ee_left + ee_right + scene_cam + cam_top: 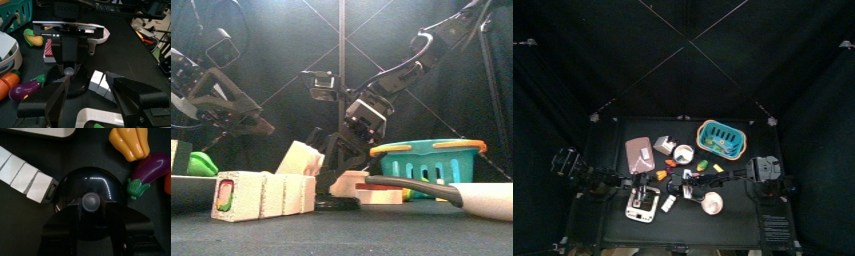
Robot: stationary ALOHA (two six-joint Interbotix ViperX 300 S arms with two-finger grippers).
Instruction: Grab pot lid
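Observation:
The black pot lid (90,185) with a grey knob (90,202) lies flat on the table between white bread slices (27,173) and a purple eggplant (150,170). My right gripper (69,54) reaches down to the lid at a slant, its jaws slightly apart on either side of the knob (68,71) and holding nothing. The lid also shows in the left wrist view (79,82). My left gripper (90,97) is open and empty, a short way from the lid and pointing at it.
A yellow pepper (130,143) lies beyond the eggplant. A teal basket (432,158), a pan with a long handle (472,197), corn (32,36) and a carrot (7,82) crowd the table. A pink board (640,150) lies at the back left.

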